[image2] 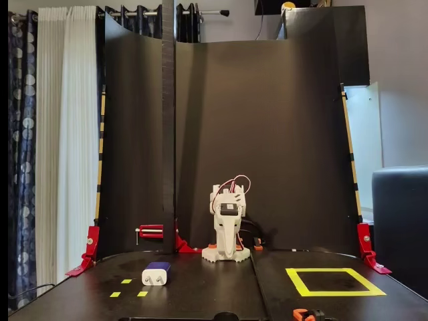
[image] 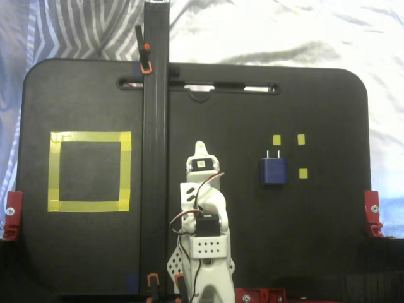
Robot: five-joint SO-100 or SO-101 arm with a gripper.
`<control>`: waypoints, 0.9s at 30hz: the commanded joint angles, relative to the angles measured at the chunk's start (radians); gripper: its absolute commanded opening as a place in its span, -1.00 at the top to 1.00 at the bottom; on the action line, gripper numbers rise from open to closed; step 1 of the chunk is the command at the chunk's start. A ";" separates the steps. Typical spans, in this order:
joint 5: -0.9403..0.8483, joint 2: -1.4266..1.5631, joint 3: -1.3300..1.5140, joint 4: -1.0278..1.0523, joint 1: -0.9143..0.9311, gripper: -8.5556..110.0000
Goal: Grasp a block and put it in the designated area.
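The arm sits folded at the near-centre of the tabletop (image: 315,95) in the overhead fixed view, its hand (image: 200,150) tucked and pointing away from the base; whether its fingers are spread or pressed together cannot be told from either view. The block (image: 273,171) lies flat to the right of the arm there, well apart from the hand, prongs pointing to the far edge, among small yellow tape marks (image: 276,140). The area (image: 89,171) lies on the far left, beyond a flat black strip (image: 155,126).

Risks, as I judge them:
- The block is low and flat, so a shallow or off-centre grip could let it slip or skid away.
- Closing across the prongs could twist it.
- The carry must cross the flat strip; a low swing could knock it.
- A careless release could leave the block on the tape, not inside.
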 commanded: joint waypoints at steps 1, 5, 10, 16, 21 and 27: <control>0.009 0.006 0.005 0.002 0.003 0.86; 0.005 0.006 0.005 0.002 -0.003 0.86; 0.006 0.006 0.003 -0.002 0.003 0.85; 0.002 -0.084 -0.097 -0.025 0.066 0.86; -0.015 -0.252 -0.275 -0.015 0.100 0.85; -0.107 -0.437 -0.512 0.043 0.117 0.85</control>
